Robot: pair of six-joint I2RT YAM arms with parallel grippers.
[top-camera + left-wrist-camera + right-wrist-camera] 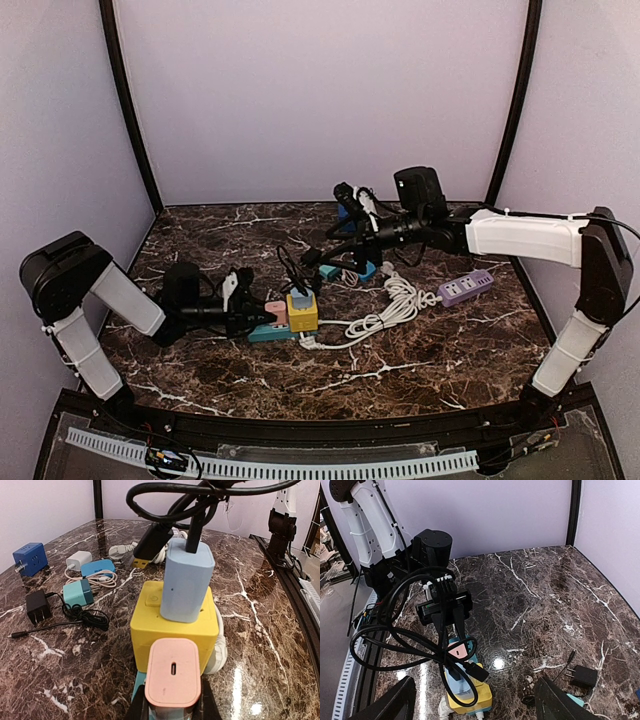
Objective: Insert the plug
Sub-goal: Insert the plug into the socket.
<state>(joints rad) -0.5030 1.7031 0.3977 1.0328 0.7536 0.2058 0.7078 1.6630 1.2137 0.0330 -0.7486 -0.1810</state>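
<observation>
Above yellow cube (pixel 145 625), cable (pixel 195 527) loops; left end effector (pixel 172 711) clamps pink charger (pixel 172 672), right end effector (pixel 472 702) released.

A dark marble-patterned bench (pixel 420 370) with white veining is spanning the enclosure, and overhead light is glaring off its glossy top. Plain pale lilac walls (pixel 320 90) are closing it in on 3 sides. 2 black posts (pixel 126 110) are rising from the back corners. A white perforated strip (pixel 300 468) is running along the near edge.

- No word, brand or number is legible: not on the pink charger (pixel 173 685), not on the yellow socket cube (pixel 150 630).
- The cube's top has a faint round mark — unreadable.
</observation>
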